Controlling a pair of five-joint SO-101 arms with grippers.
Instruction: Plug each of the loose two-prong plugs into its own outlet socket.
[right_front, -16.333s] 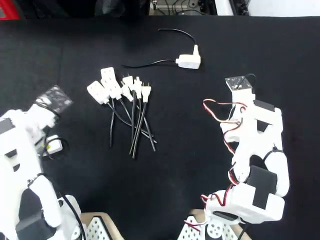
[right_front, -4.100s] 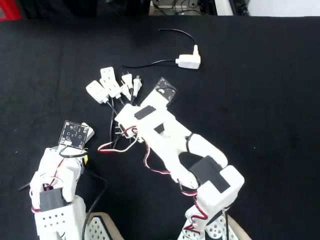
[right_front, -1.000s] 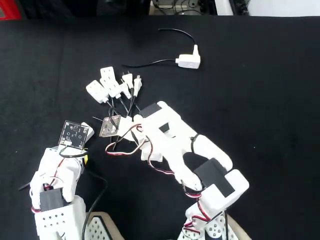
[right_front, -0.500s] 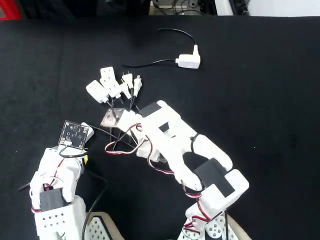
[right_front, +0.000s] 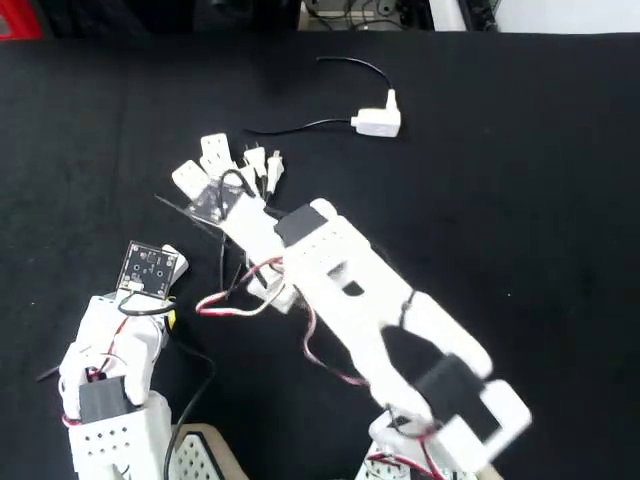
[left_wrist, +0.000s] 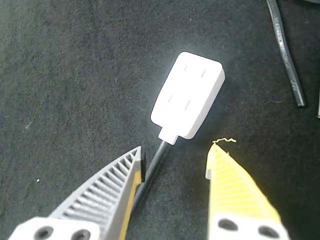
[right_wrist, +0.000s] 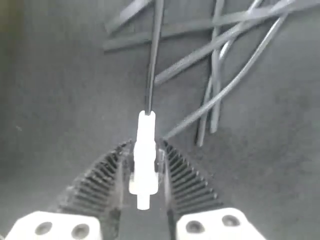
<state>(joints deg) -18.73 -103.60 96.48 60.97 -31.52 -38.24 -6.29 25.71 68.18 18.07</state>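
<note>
My right gripper (right_wrist: 145, 145) is shut on a white two-prong plug (right_wrist: 144, 160), whose black cord (right_wrist: 152, 75) runs away from the fingers. From above, this gripper (right_front: 218, 200) hangs by the loose ends of the cords, short of two white outlet sockets (right_front: 190, 180) (right_front: 215, 150), with two loose plugs (right_front: 255, 160) (right_front: 273, 165) just to their right. My left gripper (left_wrist: 176, 149) stands open above the cord (left_wrist: 152, 165) of another white outlet socket (left_wrist: 187, 95), which lies flat with its slots facing up. The left arm (right_front: 110, 340) sits at the near left.
A white socket with a plug in it (right_front: 378, 122) lies at the far middle, its cords curling away. Several black cords (right_wrist: 220, 60) cross the black table cloth (right_front: 520, 200) under the right arm. The right half of the table has free room.
The right arm has swung its gripper, with the plug in it, toward the left arm, short of the cluster of sockets. The left arm has moved a little.
</note>
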